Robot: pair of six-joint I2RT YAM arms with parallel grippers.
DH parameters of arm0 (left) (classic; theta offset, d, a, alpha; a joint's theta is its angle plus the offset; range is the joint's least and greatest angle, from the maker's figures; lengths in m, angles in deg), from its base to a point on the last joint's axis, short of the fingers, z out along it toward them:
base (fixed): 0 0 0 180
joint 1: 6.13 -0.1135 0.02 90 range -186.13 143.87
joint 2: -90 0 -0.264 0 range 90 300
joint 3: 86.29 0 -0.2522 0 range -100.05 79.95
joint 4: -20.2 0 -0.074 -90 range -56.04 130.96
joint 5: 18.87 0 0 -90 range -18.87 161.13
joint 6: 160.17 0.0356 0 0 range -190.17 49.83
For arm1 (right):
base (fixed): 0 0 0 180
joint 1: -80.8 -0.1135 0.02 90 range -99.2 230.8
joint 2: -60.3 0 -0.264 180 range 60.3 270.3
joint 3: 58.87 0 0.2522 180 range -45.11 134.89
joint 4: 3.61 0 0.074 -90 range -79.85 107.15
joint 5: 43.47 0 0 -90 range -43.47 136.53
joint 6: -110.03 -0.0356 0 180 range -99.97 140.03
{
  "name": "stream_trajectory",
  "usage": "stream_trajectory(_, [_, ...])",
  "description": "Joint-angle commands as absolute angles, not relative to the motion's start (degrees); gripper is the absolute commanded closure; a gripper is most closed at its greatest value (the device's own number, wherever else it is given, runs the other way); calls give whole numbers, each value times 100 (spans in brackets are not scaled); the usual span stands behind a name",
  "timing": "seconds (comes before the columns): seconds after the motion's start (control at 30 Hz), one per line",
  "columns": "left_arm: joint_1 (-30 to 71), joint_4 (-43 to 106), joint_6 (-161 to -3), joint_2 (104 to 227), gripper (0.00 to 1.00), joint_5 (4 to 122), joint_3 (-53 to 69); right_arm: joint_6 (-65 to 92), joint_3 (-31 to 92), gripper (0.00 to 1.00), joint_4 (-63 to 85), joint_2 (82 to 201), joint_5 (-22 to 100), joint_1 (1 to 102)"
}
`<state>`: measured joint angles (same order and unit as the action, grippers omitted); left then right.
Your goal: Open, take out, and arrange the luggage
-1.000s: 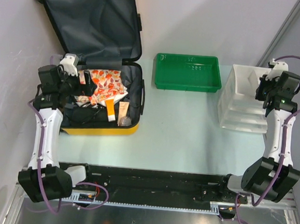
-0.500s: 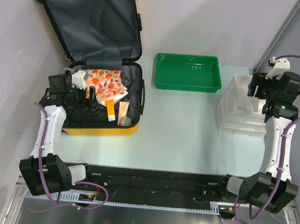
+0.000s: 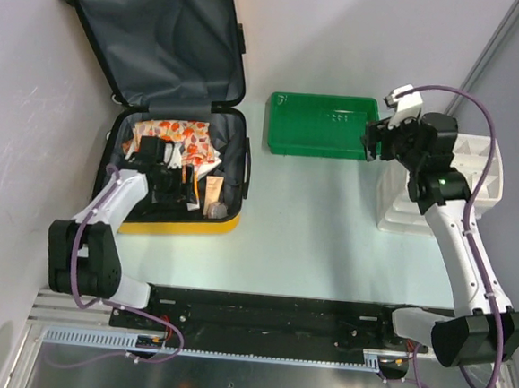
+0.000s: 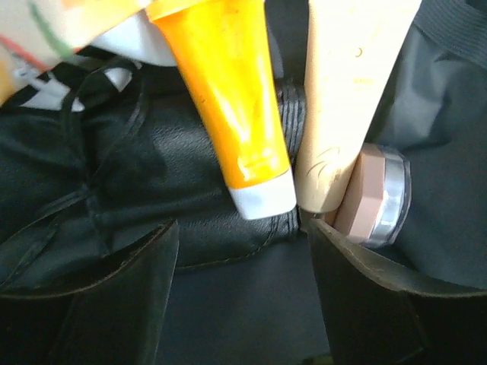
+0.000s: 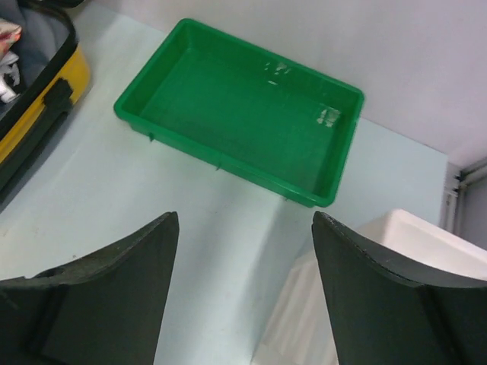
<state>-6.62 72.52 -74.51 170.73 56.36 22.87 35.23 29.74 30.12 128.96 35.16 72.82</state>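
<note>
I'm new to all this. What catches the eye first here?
The open yellow luggage at the far left, its lid propped up, holding a floral pouch and an orange tube. The left arm reaches into it, jaws open over the tube. A bright green tray sits centre back.

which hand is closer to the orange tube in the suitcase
Left. The left hand hangs right at the orange plastic tube inside the yellow hard-shell suitcase; the right hand is far off, beside the green plastic tray.
</note>
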Motion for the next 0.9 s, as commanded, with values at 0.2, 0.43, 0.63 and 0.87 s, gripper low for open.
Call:
stream_trajectory(0.2, [2,6331,-8449,17920,31,7051,1993,3366,3048,24,2764,13281,3520,6463])
stream_trajectory(0.43, [143,6287,-8608,18149,44,7341,2080,3164,3048,24,2659,13430,3528,6411])
stream_trajectory(0.63, [151,6235,-8441,17588,54,7165,2089,2768,3083,24,2545,13579,3283,6314])
stream_trajectory(0.87, [160,6050,-8142,16200,66,6305,2211,1522,3355,24,2053,14070,2318,6243])
